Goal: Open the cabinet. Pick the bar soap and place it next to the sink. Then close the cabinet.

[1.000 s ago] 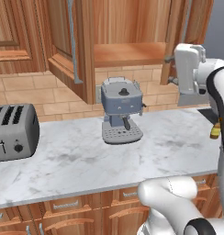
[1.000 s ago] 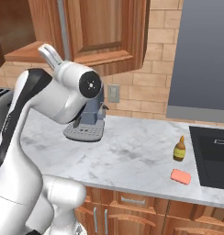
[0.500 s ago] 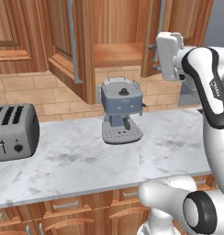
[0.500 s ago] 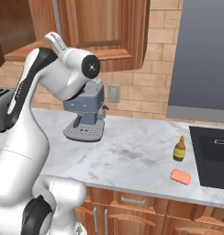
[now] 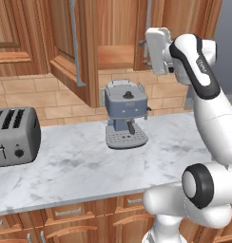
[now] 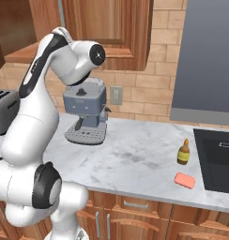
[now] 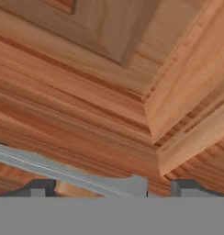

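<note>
1. 2 doors of the cabinet [image 5: 113,38] stand swung out, above the coffee machine [image 5: 126,111], and the shelf inside shows bare wood.
2. Raised to the cabinet's right door, up and right of the coffee machine, the gripper [image 7: 109,188] has its fingers [image 7: 40,187] spread wide, holding nothing.
3. In the hand view a silver bar handle [image 7: 63,172] runs slantwise just above the finger tips, along the door's outer frame; whether a finger touches it I cannot tell.
4. On the counter [image 6: 135,159], well right of the coffee machine, lies the bar soap [image 6: 185,180], flat on the marble.
5. Just behind the soap, on the coffee machine's side, stands an amber bottle [image 6: 183,152], upright and apart from the soap.
6. Farther right from the coffee machine the sink [image 6: 219,159] is sunk in the marble, with the soap just beside its left rim.
7. Well left of the coffee machine sits a toaster [image 5: 13,137].
</note>
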Motion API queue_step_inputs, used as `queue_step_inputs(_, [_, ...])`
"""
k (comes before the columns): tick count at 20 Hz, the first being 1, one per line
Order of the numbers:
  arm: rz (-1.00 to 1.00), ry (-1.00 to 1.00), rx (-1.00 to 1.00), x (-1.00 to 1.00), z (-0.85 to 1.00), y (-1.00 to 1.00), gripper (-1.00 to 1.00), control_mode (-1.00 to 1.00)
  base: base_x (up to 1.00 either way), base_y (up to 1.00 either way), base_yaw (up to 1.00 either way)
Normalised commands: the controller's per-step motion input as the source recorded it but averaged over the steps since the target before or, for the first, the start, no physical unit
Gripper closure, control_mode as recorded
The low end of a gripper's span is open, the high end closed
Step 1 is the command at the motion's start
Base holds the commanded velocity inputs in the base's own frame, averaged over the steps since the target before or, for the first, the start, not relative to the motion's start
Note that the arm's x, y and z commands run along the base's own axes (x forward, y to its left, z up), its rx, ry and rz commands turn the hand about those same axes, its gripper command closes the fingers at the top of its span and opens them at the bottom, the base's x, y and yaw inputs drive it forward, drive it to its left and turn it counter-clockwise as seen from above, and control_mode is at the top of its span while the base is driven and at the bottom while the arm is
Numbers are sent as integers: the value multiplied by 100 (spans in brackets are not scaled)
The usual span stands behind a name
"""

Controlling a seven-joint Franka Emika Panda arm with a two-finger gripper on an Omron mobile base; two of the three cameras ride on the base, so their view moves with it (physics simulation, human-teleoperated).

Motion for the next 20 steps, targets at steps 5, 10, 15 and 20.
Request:
queue_step_inputs(5, [0,-9,-2,77,-4,0,-100,-100,0,0,0])
queue_step_inputs(10, [0,-8,-4,40,0,0,-100,-100,0,0,0])
queue_step_inputs(15, [3,-19,-11,-76,13,17,-100,-100,0,0,0])
queue_step_inputs(20, [17,-25,-32,-100,0,88,-100,-100,0,0,0])
